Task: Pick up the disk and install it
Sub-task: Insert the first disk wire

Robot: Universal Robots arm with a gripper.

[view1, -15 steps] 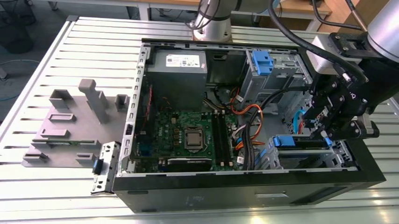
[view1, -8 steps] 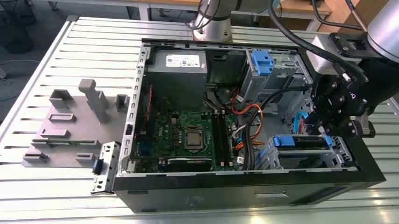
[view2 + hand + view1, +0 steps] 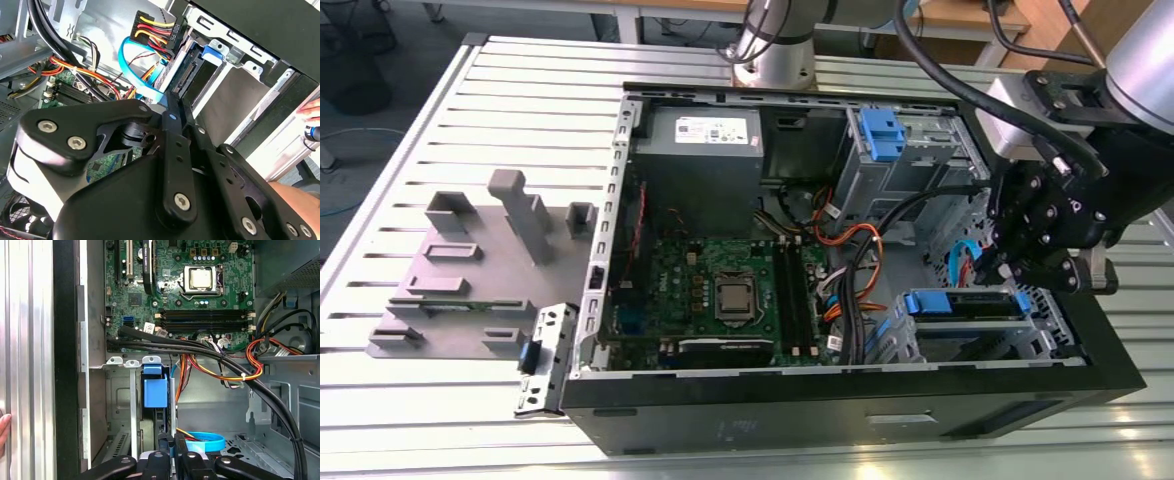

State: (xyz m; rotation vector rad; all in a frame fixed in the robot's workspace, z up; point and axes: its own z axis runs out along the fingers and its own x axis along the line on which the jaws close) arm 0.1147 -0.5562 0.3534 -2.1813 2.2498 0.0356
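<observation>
You see a green board, a blue bracket on the disk, a black gripper, and red, yellow and orange wires.

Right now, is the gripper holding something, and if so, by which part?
It cannot be told. The gripper is at one end of the disk, which sits in the drive bay; a firm hold is not visible.

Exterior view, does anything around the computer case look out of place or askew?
One thing: the case's own hinged metal bracket with a blue latch stands swung open, outside the computer case, by its corner at the exterior view's left.
</observation>
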